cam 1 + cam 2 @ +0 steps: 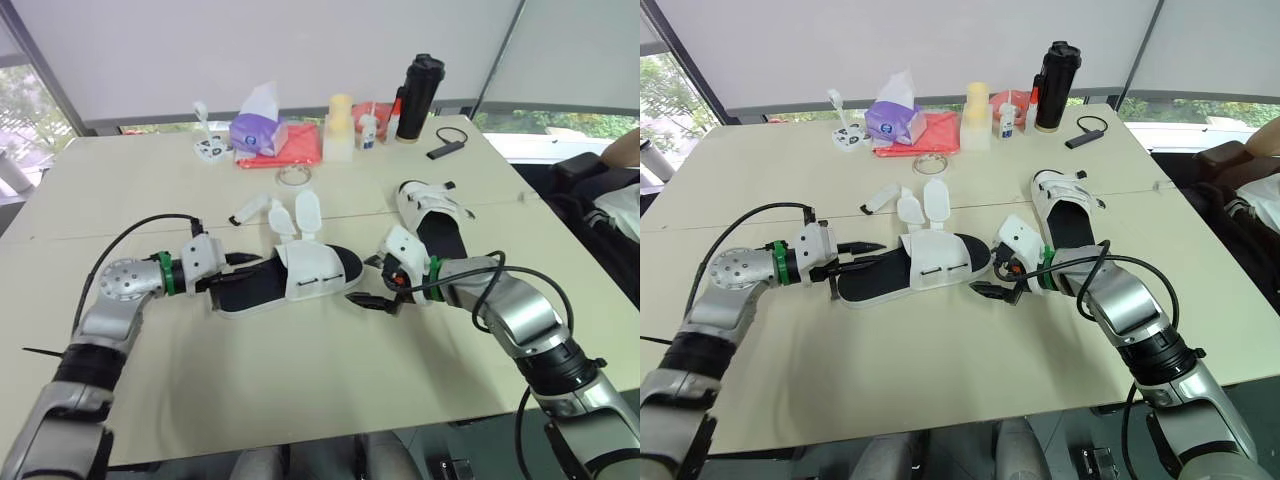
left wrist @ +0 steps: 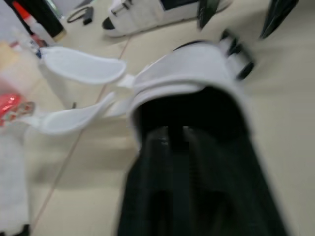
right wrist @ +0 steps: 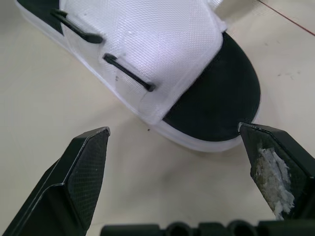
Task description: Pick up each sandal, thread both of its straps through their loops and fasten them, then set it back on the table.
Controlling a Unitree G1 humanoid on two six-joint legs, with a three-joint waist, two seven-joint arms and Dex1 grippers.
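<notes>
My left jaws sit at the heel of the near sandal [image 1: 290, 275] on the counter [image 1: 120, 190]; whether they have bitten I cannot tell. Its two straps [image 1: 283, 216] lie splayed and unthreaded, so I judge this one barely begun. My right jaws gape, released, at its toe. The far sandal [image 1: 435, 222] looks already fastened. The right wrist view gives the empty black loops [image 3: 129, 73] close up, faint from the head.

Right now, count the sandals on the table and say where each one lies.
2. The near sandal lies mid-table, straps undone, between the left gripper and right gripper; the far sandal lies farther back on the robot's right. None seems hidden.
</notes>
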